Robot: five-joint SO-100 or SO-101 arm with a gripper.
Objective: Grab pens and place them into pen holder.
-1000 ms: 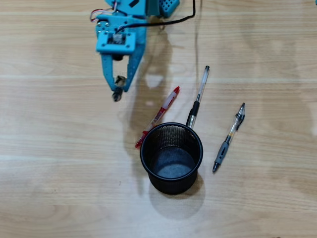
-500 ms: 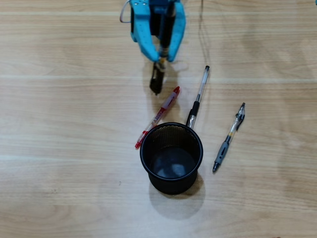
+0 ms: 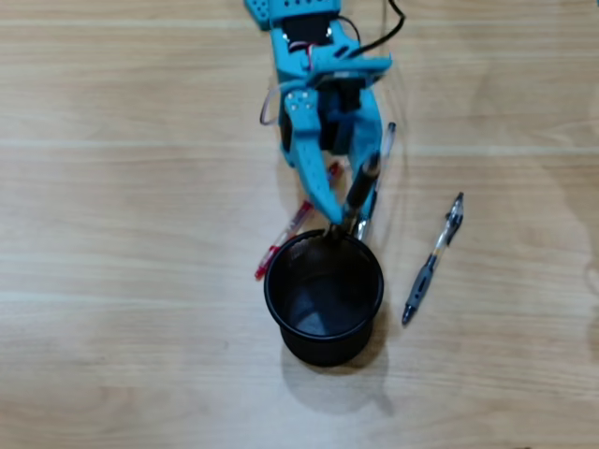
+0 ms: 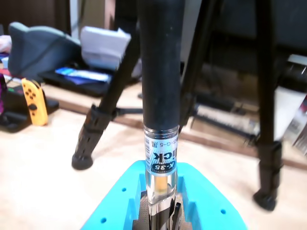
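Open mouth of pen holder [image 3: 323, 309] unobstructed. Red pen [image 3: 285, 234] and clear pen [image 3: 384, 150] crowding its far rim under the end effector [image 3: 339, 224]. Bare counter [image 3: 122, 281] left; grey-sleeved pen [image 3: 432, 260] lying right.

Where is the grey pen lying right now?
In the overhead view, the grey pen lies flat on the table, to the right of the black mesh cup and apart from it, well clear of the blue tool.
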